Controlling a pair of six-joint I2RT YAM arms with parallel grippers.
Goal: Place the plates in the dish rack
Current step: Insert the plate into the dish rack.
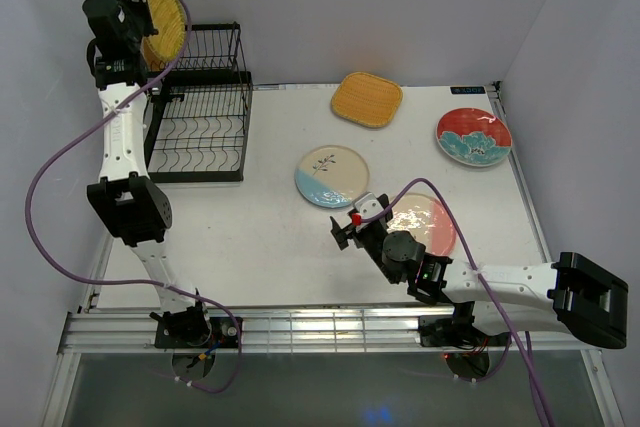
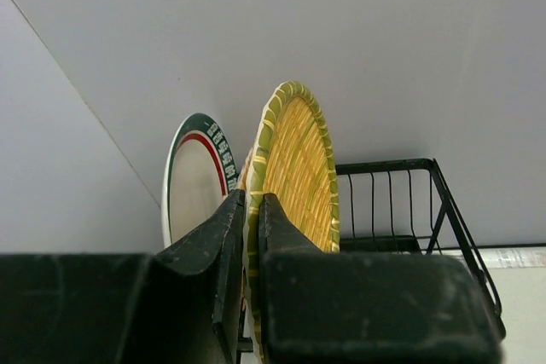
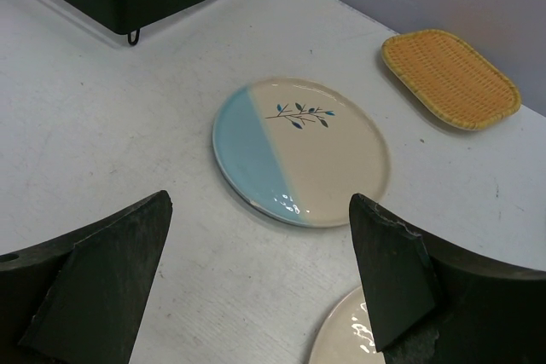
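Note:
My left gripper [image 1: 140,9] is raised at the back left, over the upper basket of the black wire dish rack [image 1: 205,117]. In the left wrist view it [image 2: 252,200] is shut on the rim of a round woven yellow plate [image 2: 296,164], held on edge. A green-striped white plate [image 2: 193,181] stands on edge just behind it. My right gripper [image 1: 350,228] is open and empty, low over the table, with the cream-pink plate [image 1: 428,223] just to its right. The cream-blue plate [image 3: 299,151] lies flat ahead of the right gripper [image 3: 260,270].
A rounded-square woven plate [image 1: 367,99] and a red-teal floral plate [image 1: 473,136] lie flat at the back right of the table. The rack's lower slotted section [image 1: 200,142] stands at the table's left. Walls close in on the left and back.

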